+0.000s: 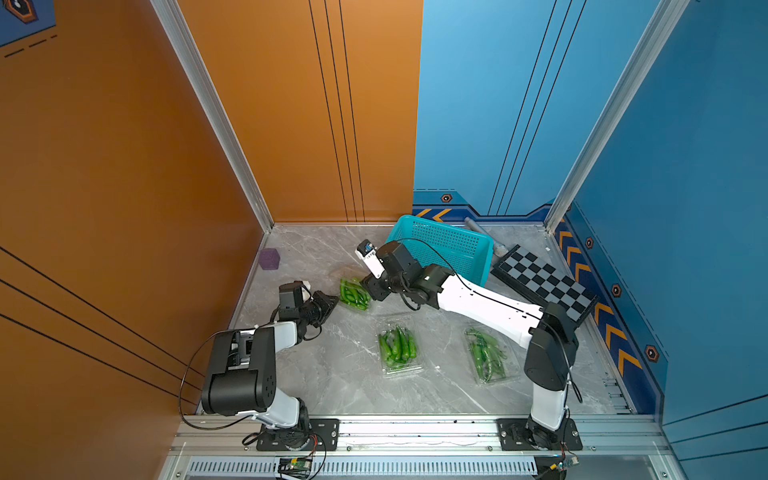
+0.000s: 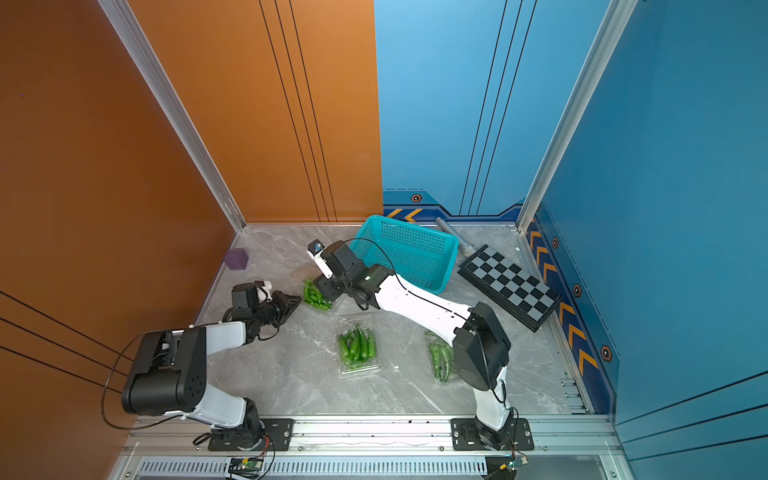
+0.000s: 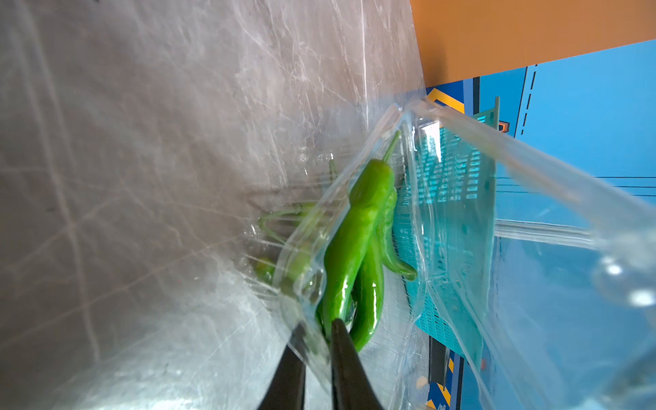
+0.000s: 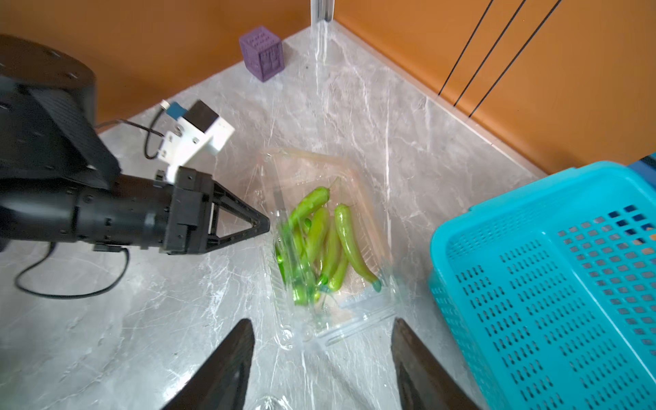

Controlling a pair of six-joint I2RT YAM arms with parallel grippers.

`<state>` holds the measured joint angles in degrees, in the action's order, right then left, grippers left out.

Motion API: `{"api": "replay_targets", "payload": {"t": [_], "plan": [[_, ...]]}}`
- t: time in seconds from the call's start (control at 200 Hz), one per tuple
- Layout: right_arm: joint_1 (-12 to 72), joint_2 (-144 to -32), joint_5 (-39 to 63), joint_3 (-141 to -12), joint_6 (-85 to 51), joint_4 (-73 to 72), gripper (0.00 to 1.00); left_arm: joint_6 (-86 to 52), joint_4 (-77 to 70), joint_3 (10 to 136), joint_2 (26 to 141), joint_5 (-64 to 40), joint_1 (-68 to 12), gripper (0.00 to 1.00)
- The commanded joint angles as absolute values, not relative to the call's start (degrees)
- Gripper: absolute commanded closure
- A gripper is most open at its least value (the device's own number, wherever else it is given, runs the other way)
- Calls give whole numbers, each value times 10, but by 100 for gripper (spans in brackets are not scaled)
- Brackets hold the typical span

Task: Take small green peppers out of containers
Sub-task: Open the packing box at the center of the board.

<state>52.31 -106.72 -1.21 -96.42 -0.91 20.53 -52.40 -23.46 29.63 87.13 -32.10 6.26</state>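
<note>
Three clear containers of small green peppers lie on the marble table. The far-left container (image 1: 354, 293) (image 4: 355, 170) holds several peppers (image 4: 319, 241) (image 3: 358, 227). My left gripper (image 1: 334, 300) (image 3: 319, 324) (image 4: 262, 225) is shut on this container's thin clear wall at its left edge. The clear lid (image 3: 525, 167) stands lifted away from the tray. Just right of the container, my right gripper (image 1: 369, 289) (image 4: 322, 321) is open, with the whole container ahead of its fingertips. Two more containers (image 1: 399, 349) (image 1: 490, 357) with peppers sit nearer the front.
A teal perforated basket (image 1: 449, 245) (image 4: 532, 284) leans tilted right behind the right arm. A chessboard (image 1: 544, 286) lies at the right wall, with a grey cylinder (image 1: 478, 226) behind it. A purple cube (image 1: 269, 258) (image 4: 264, 53) sits by the left wall.
</note>
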Motion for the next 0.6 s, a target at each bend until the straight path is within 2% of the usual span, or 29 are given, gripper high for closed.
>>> {"api": "replay_targets", "payload": {"t": [0.0,0.13,0.29,0.465,0.596], "plan": [[524,-1020,28,-918,-15,248,37,-527,-222,296,863,-306,57,84],[527,-1006,105,-876,-20,271,38,-529,-222,298,861,-307,56,85],[536,-1045,91,-885,-14,274,38,-529,-222,298,862,-302,52,86],[517,-1148,70,-987,16,277,38,-526,-222,295,866,-302,51,86],[494,-1254,72,-1117,26,312,38,-526,-222,295,867,-303,52,86]]}}
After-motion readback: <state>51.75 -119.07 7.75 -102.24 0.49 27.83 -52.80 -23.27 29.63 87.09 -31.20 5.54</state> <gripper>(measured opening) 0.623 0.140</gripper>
